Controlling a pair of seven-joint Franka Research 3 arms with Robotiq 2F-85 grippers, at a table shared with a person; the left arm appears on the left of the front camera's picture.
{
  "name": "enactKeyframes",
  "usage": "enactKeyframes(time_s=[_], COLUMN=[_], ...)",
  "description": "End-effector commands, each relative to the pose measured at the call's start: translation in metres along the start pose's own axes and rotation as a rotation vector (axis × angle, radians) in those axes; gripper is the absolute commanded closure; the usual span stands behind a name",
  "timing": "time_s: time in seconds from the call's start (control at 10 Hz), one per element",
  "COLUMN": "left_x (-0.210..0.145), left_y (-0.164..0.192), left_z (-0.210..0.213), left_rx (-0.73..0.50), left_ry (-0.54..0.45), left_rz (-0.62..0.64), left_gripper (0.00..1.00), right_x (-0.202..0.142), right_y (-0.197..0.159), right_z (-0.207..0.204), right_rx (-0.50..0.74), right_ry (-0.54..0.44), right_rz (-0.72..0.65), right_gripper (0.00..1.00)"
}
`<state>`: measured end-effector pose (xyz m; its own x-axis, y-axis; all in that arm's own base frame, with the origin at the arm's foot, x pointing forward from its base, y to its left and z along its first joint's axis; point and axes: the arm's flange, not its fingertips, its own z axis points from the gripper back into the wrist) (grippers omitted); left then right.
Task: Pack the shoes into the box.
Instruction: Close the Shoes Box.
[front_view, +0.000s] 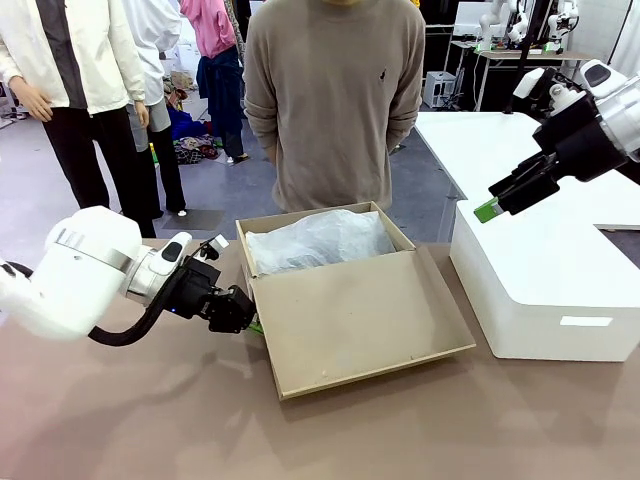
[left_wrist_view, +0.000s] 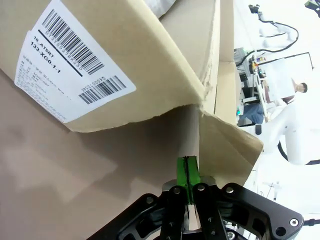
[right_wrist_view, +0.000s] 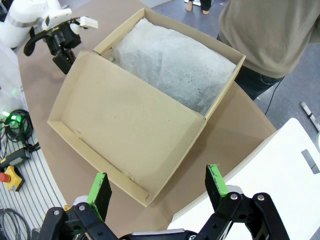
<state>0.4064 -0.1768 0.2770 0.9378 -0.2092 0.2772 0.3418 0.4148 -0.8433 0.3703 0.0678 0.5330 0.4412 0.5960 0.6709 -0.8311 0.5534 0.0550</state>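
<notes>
Box: the brown cardboard box (front_view: 330, 275) is sitting open on the counter (front_view: 150, 420), in front of the person (front_view: 335, 100); its lid flap (front_view: 355, 320) is lying folded out toward the robot.
Contents: white tissue paper (front_view: 320, 240) is filling the box; the shoes are not visible, and I cannot tell whether they are lying under it.
Left gripper: the left gripper (front_view: 245, 318) is sitting low, just beside the lid's left corner, pads pressed together and holding nothing.
Key relation: in the left wrist view the left gripper is pointing at the seam where lid meets box wall, next to a barcode label (left_wrist_view: 70, 65); the lid's long edge is running up the picture away from it.
Right gripper: the right gripper (right_wrist_view: 157, 185) is hovering high with jaws spread wide and empty, above the white rounded box (front_view: 540, 280), looking down on the lid.
Nearer arm: the left arm, probably about to lift the flap.
</notes>
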Motion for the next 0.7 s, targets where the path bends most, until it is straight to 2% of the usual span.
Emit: enactKeyframes(time_s=[0.0,0.6], left_x=[0.002,0.002], left_y=[0.004,0.001], left_z=[0.001,0.011], left_rx=[-0.083,-0.216], left_ry=[-0.029,-0.067], left_rz=[-0.014,-0.002], left_gripper=[1.0,1.0], right_x=[0.001,0.001], right_y=[-0.003,-0.003], right_z=[-0.001,-0.001], right_rx=[0.015,0.015], right_ry=[-0.028,-0.028], right_rz=[0.008,0.008], right_gripper=[0.0,0.0])
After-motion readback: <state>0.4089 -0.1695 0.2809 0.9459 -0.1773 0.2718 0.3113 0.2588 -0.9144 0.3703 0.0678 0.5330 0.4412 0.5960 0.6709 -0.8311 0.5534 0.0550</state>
